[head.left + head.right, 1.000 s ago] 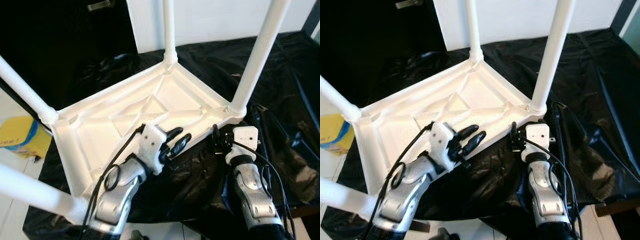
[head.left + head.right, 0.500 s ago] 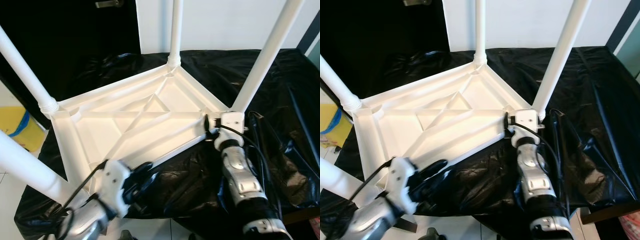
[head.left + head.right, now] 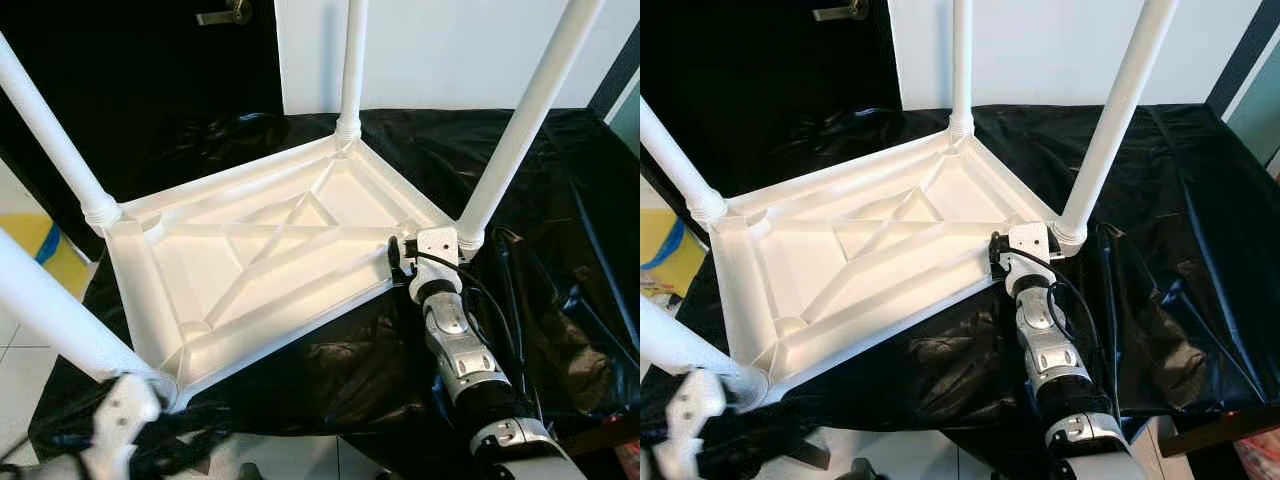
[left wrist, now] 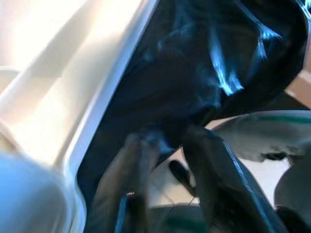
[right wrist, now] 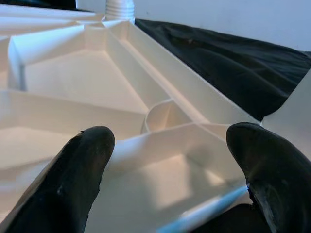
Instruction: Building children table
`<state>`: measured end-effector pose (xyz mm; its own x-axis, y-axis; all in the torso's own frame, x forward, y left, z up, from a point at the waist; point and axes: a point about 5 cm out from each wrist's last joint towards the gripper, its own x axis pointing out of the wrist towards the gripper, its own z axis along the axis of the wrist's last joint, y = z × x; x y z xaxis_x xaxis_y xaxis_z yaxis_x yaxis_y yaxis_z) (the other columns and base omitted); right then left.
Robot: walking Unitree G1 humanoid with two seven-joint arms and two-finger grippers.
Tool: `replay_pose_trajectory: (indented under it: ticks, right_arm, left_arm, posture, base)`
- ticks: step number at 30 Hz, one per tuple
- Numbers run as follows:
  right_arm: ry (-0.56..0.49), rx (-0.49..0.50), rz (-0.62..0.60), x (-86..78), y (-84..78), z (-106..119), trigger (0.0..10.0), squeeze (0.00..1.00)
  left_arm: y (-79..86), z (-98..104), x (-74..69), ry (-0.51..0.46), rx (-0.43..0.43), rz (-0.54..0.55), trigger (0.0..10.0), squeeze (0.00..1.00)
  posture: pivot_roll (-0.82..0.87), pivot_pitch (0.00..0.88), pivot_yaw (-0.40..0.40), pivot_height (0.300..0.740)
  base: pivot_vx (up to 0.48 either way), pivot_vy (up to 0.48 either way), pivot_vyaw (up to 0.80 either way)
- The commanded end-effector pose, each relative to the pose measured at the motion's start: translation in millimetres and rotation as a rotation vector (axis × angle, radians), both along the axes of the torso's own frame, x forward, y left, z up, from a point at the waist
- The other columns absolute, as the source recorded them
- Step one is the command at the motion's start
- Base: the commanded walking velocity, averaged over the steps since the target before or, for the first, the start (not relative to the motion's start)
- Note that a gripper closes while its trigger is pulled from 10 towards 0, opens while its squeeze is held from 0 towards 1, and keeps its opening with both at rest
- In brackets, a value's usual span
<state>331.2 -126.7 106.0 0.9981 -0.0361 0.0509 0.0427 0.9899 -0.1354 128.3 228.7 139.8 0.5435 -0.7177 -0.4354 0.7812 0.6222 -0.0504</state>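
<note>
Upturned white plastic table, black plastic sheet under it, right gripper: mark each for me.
Upturned white plastic table (image 3: 240, 262): left eye view, on the ribbed underside of the top.
Black plastic sheet (image 3: 560, 210): left eye view, on the bare stretch right of the table.
Right gripper (image 5: 175, 170): right wrist view, midway between its black fingertips.

We see our right arm (image 3: 1050, 350) as ribbed silver segments looped with black cables, topped by a white wrist block (image 3: 1025, 243), and rounded matte black fingers (image 5: 82, 170).
</note>
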Motion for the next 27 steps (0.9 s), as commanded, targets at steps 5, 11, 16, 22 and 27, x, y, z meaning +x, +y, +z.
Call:
replay_pose_trajectory:
  ticks: [5,11,16,22,27]
  right_arm:
    - [0.019,-0.004,-0.054,4.0,-4.7,-6.0,10.0,0.0]
    - [0.018,-0.008,-0.058,5.8,-5.5,-6.2,10.0,0.0]
    - [0.011,-0.021,-0.042,3.8,-3.9,-7.8,10.0,0.0]
    - [0.011,-0.048,0.019,-10.0,4.3,-16.8,10.0,0.0]
    - [0.015,-0.059,0.026,-21.4,2.5,-22.1,10.0,0.0]
  left_arm:
    - [66.3,6.1,-5.1,0.057,0.084,0.134,10.0,0.0]
    - [95.8,8.6,0.4,0.049,0.151,0.194,10.0,0.0]
    - [134.1,14.0,28.6,-0.012,0.214,0.317,10.0,0.0]
    - [157.2,22.8,77.3,-0.141,0.219,0.446,10.0,0.0]
    - [157.4,28.4,106.5,-0.196,0.214,0.477,10.0,0.0]
  posture:
    - [0.15,0.028,0.031,0.74]
    - [0.14,0.024,0.03,0.74]
    - [0.13,0.019,0.024,0.74]
    - [0.09,0.023,0.024,0.74]
    - [0.04,0.033,0.031,0.74]
  base:
    - [0.0,0.0,0.0]
    - [0.0,0.0,0.0]
    - [0.0,0.0,0.0]
    - [0.0,0.0,0.0]
    - [0.0,0.0,0.0]
